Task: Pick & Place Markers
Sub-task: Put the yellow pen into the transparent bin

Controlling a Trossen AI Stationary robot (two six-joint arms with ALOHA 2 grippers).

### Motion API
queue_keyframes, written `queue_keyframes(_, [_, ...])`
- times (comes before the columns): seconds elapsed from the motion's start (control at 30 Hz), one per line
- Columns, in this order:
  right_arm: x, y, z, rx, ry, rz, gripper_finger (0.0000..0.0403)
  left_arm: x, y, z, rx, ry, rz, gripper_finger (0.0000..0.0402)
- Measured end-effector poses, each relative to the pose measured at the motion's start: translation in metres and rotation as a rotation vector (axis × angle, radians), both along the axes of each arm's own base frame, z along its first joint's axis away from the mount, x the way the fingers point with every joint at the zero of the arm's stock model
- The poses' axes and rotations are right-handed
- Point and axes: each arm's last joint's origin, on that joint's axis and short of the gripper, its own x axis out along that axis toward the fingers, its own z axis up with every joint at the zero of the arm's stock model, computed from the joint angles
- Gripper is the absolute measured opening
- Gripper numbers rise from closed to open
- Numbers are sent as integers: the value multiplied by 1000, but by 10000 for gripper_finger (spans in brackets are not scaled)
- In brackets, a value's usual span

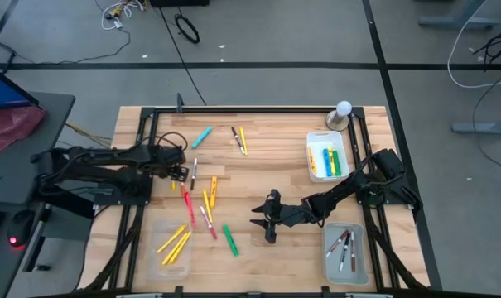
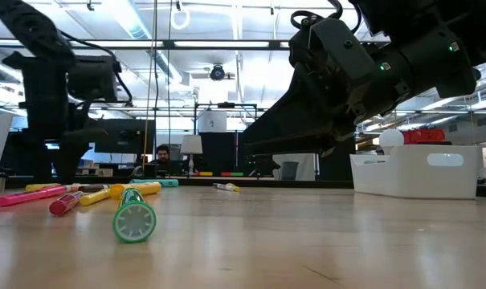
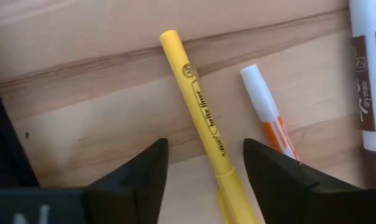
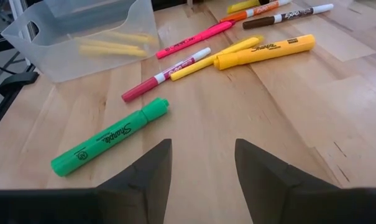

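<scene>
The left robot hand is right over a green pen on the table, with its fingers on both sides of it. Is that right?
Almost. The pen between the left gripper's open fingers is yellow, not green, as the left wrist view shows. The green pen lies farther off, in front of the right gripper.

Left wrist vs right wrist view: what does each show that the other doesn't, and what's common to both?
Left wrist only: the open left gripper fingers on both sides of a thin yellow highlighter, none touching it.

Right wrist only: a green Sharpie highlighter on the table ahead of the open right gripper, a fat yellow Sharpie highlighter, a pink marker, and a clear tray holding yellow sticks.

Both: the wooden table, the thin yellow highlighter, a white-capped orange marker and a white dry-erase marker beside it, and each gripper empty.
</scene>
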Motion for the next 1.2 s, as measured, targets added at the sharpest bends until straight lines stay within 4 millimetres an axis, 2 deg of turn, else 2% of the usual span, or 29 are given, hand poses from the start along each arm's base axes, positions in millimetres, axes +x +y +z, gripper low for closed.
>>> queue_keyframes(0.3, [0,0,0,-3,-3,-8,178,5,-14,-3,87,-8,-8,124])
queue_keyframes(0.57, [0,-1,0,0,-3,-11,178,6,-16,-2,134,-9,-5,29])
queue_keyframes(0.8, [0,-1,0,0,-2,-11,178,4,-12,3,251,57,20,28])
queue_keyframes(0.97, [0,-1,0,0,-2,-11,178,18,-9,33,302,52,2,35])
queue_keyframes(1.03, [0,-1,0,0,-2,-11,178,29,-11,52,313,9,-41,31])
queue_keyframes(1.1, [0,-1,0,0,-2,-11,178,38,-19,72,307,-37,-101,28])
queue_keyframes(1.2, [0,-1,0,3,-2,-13,178,51,-40,103,280,-131,-213,28])
